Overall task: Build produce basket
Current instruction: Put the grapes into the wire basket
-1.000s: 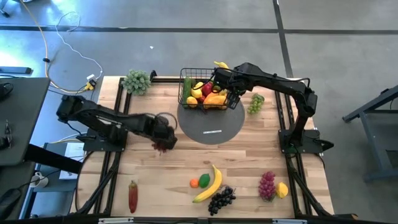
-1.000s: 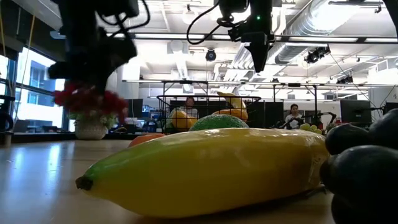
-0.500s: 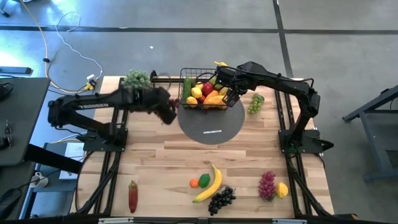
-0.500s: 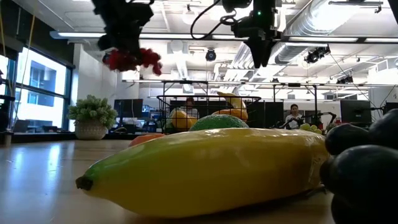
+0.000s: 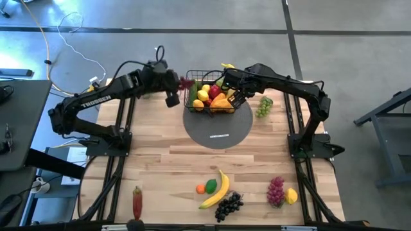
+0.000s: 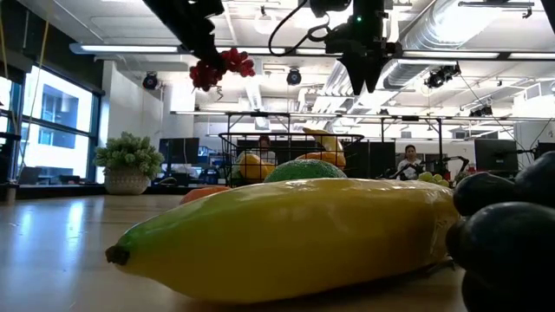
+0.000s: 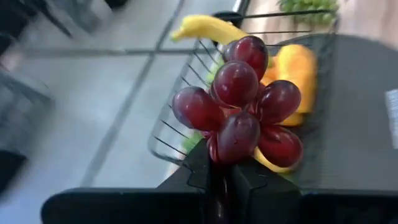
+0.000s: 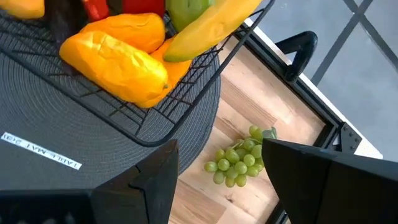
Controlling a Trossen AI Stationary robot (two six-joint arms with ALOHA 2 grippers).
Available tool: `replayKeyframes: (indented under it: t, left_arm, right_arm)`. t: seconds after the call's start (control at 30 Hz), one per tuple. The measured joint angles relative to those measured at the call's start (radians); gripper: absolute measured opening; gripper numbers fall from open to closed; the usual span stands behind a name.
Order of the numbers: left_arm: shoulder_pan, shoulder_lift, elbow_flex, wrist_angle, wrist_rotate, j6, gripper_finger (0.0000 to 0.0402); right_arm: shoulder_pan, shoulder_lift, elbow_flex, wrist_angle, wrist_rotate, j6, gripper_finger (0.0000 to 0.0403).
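The basket (image 5: 210,94), filled with produce, sits on a grey mat (image 5: 218,125) at the table's far side. The left gripper (image 5: 180,85) clamps red grapes (image 5: 187,83) in the air beside its left edge, while the right gripper (image 5: 235,97) hangs open over its right end.

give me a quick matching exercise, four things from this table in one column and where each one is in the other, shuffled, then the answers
Things:
1. red grapes
2. green grapes
3. basket
4. red chili pepper

Places:
A. standing on the grey round mat
B. held by the left gripper, next to the basket's rim
C. lying near the table's front left corner
D. on bare wood beside the mat, under the right arm

Pairs: 1-B, 2-D, 3-A, 4-C
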Motion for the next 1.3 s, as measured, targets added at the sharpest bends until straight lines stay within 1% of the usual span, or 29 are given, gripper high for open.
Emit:
replayKeyframes:
  t: [0.17, 0.27, 0.33, 0.43, 0.6, 0.7, 0.87, 1.07, 1.2, 1.3]
  left_arm:
    - [0.046, 0.033, 0.0, 0.111, 0.0, 0.264, 0.0014]
    - [0.052, 0.069, 0.0, 0.162, 0.004, 0.366, 0.0015]
    - [0.051, 0.094, 0.0, 0.194, -0.003, 0.403, 0.0015]
    - [0.051, 0.131, 0.0, 0.241, -0.003, 0.397, 0.0015]
    - [0.051, 0.199, 0.0, 0.32, 0.004, 0.257, 0.0016]
    - [0.051, 0.241, 0.0, 0.324, 0.005, 0.23, 0.0016]
    - [0.051, 0.311, 0.0, 0.351, 0.028, 0.298, 0.0016]
    - [0.051, 0.394, 0.0, 0.435, 0.009, 0.44, 0.0017]
    - [0.049, 0.427, 0.0, 0.477, -0.034, 0.482, 0.0019]
    - [0.049, 0.444, 0.0, 0.496, -0.042, 0.492, 0.0033]
  right_arm:
    - [0.0, 0.0, 0.0, 0.0, 0.027, 0.046, 0.0213]
    - [0.0, 0.0, 0.0, 0.0, 0.028, 0.064, 0.0213]
    - [0.0, 0.0, 0.0, 0.0, 0.029, 0.071, 0.0213]
    - [0.0, 0.0, 0.0, 0.001, 0.031, 0.071, 0.0213]
    - [0.0, 0.0, 0.0, 0.03, 0.036, 0.067, 0.0213]
    - [0.0, 0.0, 0.0, 0.053, 0.036, 0.04, 0.0213]
    - [-0.005, 0.0, 0.0, 0.07, 0.037, 0.018, 0.0213]
    - [-0.019, 0.0, 0.0, 0.07, 0.037, 0.017, 0.0213]
    - [-0.021, 0.0, 0.0, 0.069, 0.032, -0.006, 0.0213]
    - [-0.02, 0.0, 0.0, 0.068, 0.023, -0.005, 0.0213]
